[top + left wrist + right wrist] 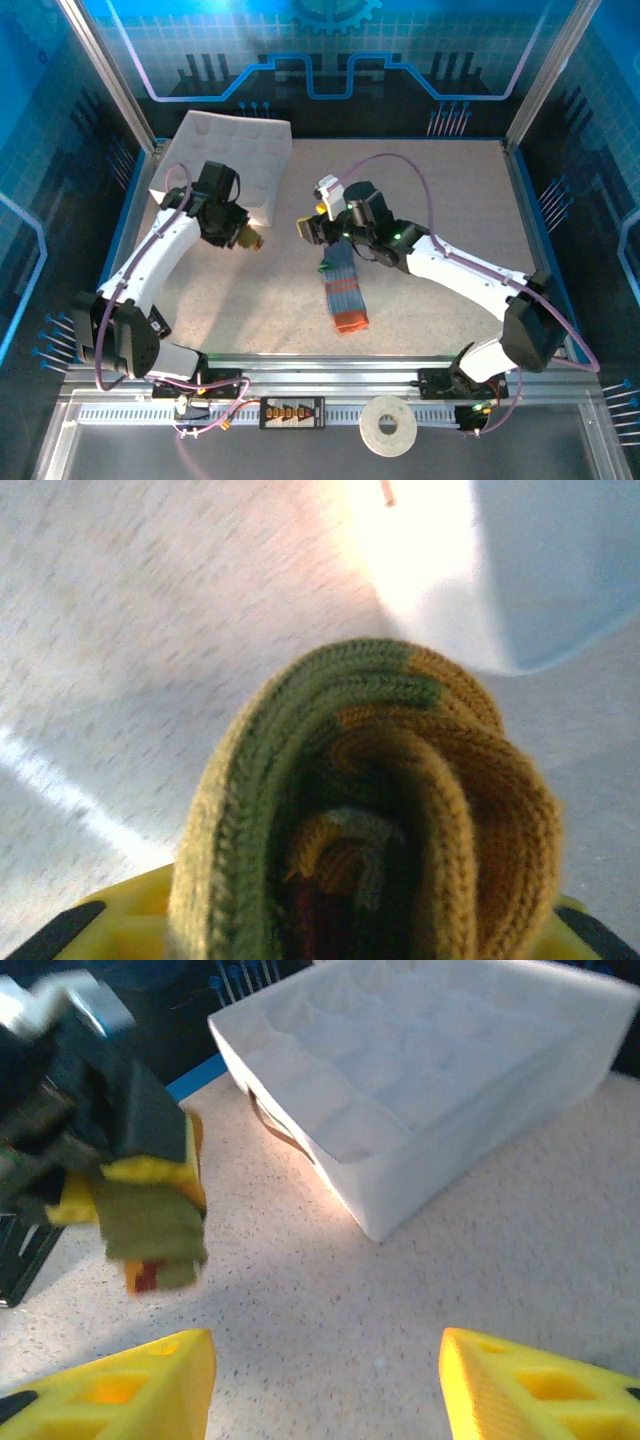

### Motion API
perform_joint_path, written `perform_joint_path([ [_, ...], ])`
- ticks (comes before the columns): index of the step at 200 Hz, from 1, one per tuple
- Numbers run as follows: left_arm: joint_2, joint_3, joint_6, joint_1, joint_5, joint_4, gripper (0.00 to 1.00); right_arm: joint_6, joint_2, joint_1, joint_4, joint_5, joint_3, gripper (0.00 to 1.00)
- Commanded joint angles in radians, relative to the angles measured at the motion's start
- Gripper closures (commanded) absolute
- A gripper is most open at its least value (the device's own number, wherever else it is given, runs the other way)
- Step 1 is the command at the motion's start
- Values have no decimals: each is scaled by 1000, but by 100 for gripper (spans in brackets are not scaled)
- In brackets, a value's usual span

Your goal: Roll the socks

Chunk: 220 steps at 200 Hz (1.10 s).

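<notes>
Beside the tray's [240, 140] edge, left fingers [130, 925] clamp the olive sock [370, 810].

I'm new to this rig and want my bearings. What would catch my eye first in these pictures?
The rolled olive and mustard sock stands out most, clamped in the left gripper beside the white tray. Next is the blue-grey sock, stretched out flat in the middle of the table, close to the open right gripper.
</notes>
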Motion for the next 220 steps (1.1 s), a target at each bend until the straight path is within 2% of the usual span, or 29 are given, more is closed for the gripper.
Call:
perform_joint_path([
  [1, 58, 97, 189, -2, -176, 74, 88, 94, -34, -21, -167, -12, 35, 41],
  [42, 196, 192, 346, -5, -342, 235, 92, 47, -121, -21, -192, 45, -2, 40],
  [77, 334, 264, 436, -26, -437, 355, 91, 35, -181, -22, -225, 41, -31, 40],
  [127, 478, 331, 481, -45, -477, 368, 91, 52, -242, -20, -274, 35, -68, 40],
  [186, 456, 204, 457, -77, -502, 406, 91, 70, -251, -21, -284, 32, -90, 42],
  [220, 478, 188, 449, -86, -502, 402, 91, 72, -241, -20, -293, 17, -80, 42],
])
